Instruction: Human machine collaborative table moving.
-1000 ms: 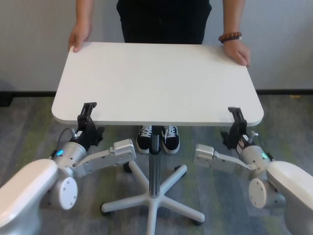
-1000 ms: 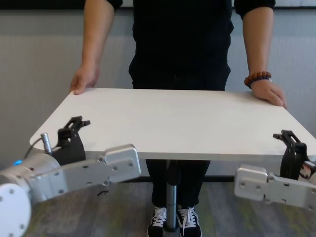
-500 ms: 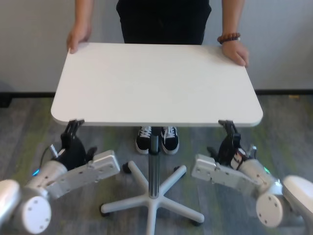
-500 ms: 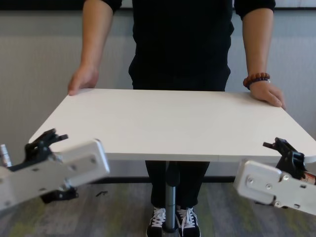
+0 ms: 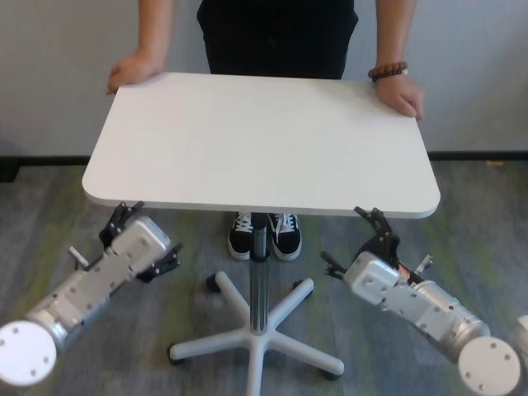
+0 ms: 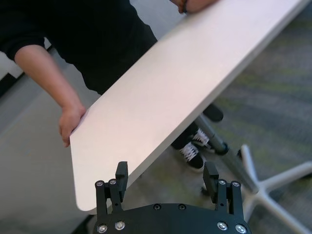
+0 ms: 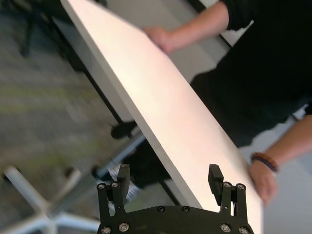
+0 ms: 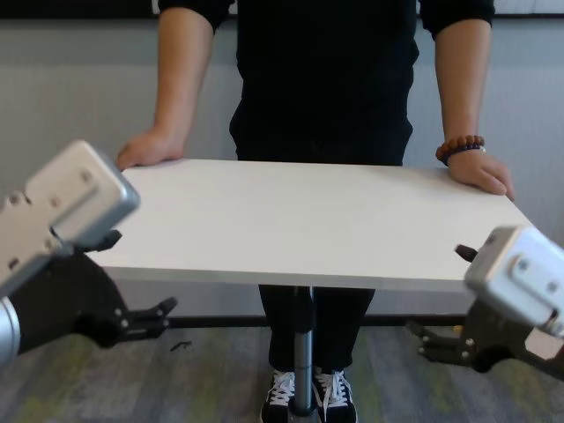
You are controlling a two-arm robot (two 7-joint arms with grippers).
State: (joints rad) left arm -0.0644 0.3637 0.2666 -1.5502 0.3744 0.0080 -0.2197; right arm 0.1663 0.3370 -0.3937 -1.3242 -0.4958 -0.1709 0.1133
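The white table [image 5: 264, 140] stands on its slim metal leg [image 5: 260, 272]. The human [image 5: 276, 33], in a black top, stands at its far edge with one hand [image 5: 132, 70] on each far corner; the other hand [image 5: 400, 95] bears the bead bracelet [image 5: 388, 72]. My left gripper [image 5: 144, 239] is open and empty, below and just before the near left edge, clear of it. My right gripper [image 5: 353, 241] is open and empty, below the near right edge. Each wrist view shows open fingers [image 6: 122, 173] [image 7: 214, 173] with the tabletop [image 6: 185, 87] [image 7: 165, 117] beyond them.
The table's white star base with casters [image 5: 256, 338] spreads on the grey carpet between my arms. The human's black-and-white sneakers [image 5: 266, 235] stand just behind the leg. A pale wall [image 5: 58, 74] closes the far side.
Both grippers have let go of the table's near edge and dropped back below it, with the arms swung downward. The human's hands stay on the far corners.
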